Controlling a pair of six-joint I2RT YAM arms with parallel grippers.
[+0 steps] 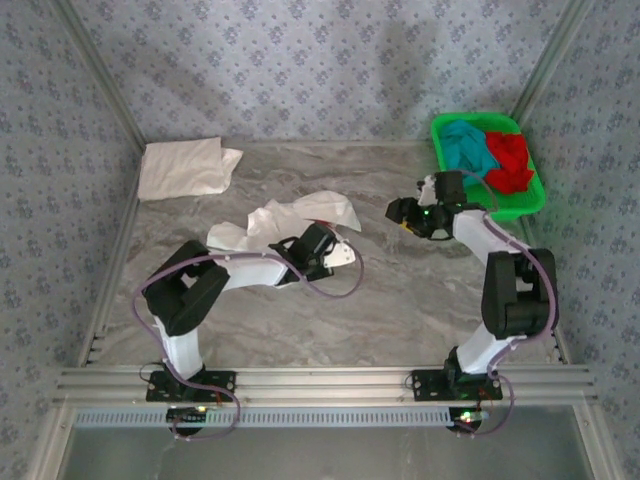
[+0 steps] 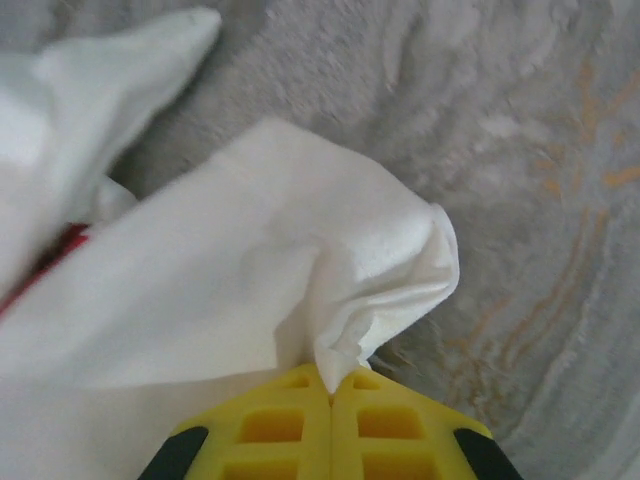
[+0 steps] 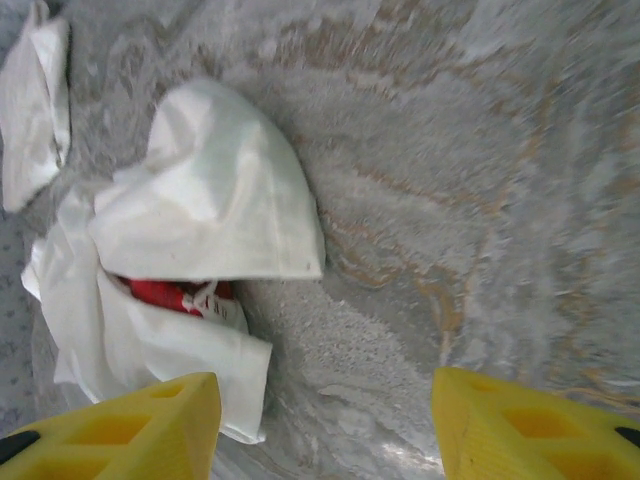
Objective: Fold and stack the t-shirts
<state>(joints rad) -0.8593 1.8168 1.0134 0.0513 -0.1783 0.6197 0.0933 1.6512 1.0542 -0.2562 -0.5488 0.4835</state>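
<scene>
From above, my left arm bends low and reaches right, left gripper (image 1: 330,250) at the crumpled printed tee (image 1: 275,222) mid-table, while my right arm arches up, right gripper (image 1: 403,211) pointing left near the basket (image 1: 478,118). On the left wrist view, the left gripper (image 2: 330,390) is pinched closed on a white fold of that tee. On the right wrist view, the right gripper (image 3: 325,400) is spread wide over the table (image 3: 480,200), and the tee's red lettering (image 3: 165,293) is too crumpled to read.

Green basket (image 1: 476,118) in far-right corner of grey marble table (image 1: 400,295). Patterned walls (image 1: 300,60) on three sides, aluminium rail (image 1: 320,381) along near edge.
</scene>
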